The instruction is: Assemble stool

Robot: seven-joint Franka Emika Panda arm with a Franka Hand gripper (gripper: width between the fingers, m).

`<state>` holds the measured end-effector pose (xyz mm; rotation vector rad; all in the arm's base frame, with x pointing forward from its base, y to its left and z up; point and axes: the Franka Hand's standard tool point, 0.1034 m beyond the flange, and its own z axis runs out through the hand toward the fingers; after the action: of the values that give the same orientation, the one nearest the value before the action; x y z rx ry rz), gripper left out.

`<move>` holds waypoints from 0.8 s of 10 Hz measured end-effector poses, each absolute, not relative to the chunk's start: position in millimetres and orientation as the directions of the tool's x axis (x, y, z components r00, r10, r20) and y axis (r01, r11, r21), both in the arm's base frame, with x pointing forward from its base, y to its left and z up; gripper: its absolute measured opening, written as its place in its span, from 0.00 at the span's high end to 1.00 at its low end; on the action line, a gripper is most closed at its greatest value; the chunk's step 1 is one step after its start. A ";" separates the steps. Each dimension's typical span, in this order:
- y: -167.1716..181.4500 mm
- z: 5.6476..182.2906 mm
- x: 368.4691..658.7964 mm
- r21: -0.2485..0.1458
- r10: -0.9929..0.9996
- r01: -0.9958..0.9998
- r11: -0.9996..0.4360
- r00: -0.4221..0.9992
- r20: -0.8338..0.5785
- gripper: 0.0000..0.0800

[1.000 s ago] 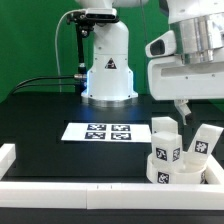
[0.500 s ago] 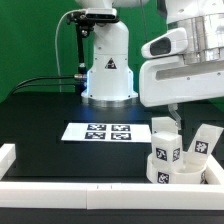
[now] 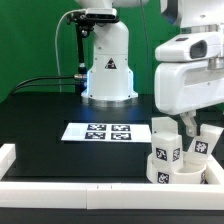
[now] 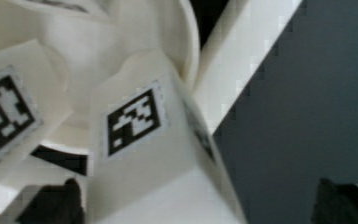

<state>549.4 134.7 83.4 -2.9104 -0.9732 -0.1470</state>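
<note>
My gripper (image 3: 187, 127), jaws wide and empty, hangs over the stool (image 3: 178, 155) parts crowded against the rail (image 3: 90, 194); counter (image 3: 45, 115) beyond lies open.

Bright, even light; soft, blurry close-up wrist view.

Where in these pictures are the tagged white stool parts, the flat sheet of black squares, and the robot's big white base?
Stool legs (image 3: 166, 148): exterior view, on the tagged face of a front leg.
Marker board (image 3: 98, 132): exterior view, on its middle, between the tags.
Robot base (image 3: 108, 70): exterior view, on its front, at the triangle sticker.
</note>
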 end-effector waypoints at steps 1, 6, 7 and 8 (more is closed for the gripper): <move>126.6 77.4 549.1 -0.030 0.639 0.645 -0.764 0.762 0.106 0.19; 122.1 72.2 551.1 -0.032 0.550 0.556 -0.831 0.828 0.108 0.53; 119.1 75.6 554.9 -0.046 0.397 0.404 -0.914 0.911 0.109 0.57; 118.9 76.6 557.0 -0.055 0.291 0.299 -0.953 0.950 0.116 0.57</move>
<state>557.0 118.9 76.6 -3.0312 -0.4589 -0.1633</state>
